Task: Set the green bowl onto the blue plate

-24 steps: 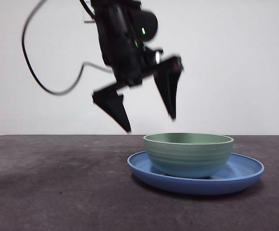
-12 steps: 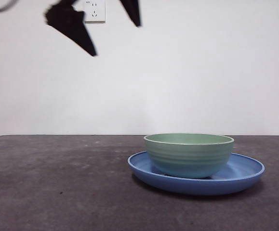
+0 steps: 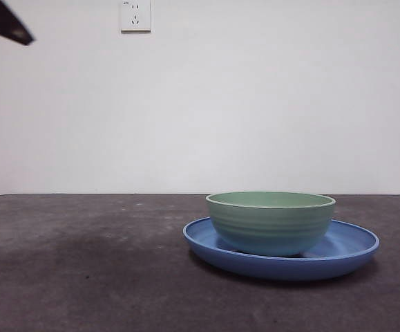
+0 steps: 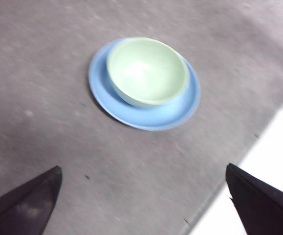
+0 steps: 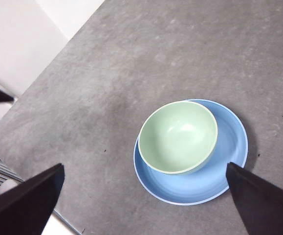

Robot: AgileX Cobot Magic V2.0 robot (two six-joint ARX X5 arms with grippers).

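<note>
Grey stone-look table (image 3: 82, 277) under a white wall (image 3: 269, 104): bowl sits on plate.

Upright and empty, the green bowl (image 3: 270, 221) rests inside the blue plate (image 3: 351, 243), set off-centre toward one side of its rim. Both grippers hang well above and apart from the dishes, the left gripper (image 4: 141, 198) and the right gripper (image 5: 143, 200) each with jaws spread wide, holding nothing. One black jaw tip (image 3: 5, 22) shows at the front view's top corner, near a wall socket (image 3: 135, 15).

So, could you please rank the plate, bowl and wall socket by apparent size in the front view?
1. Plate
2. Bowl
3. Socket, though it sits farther away, so its true size is unsure.
</note>
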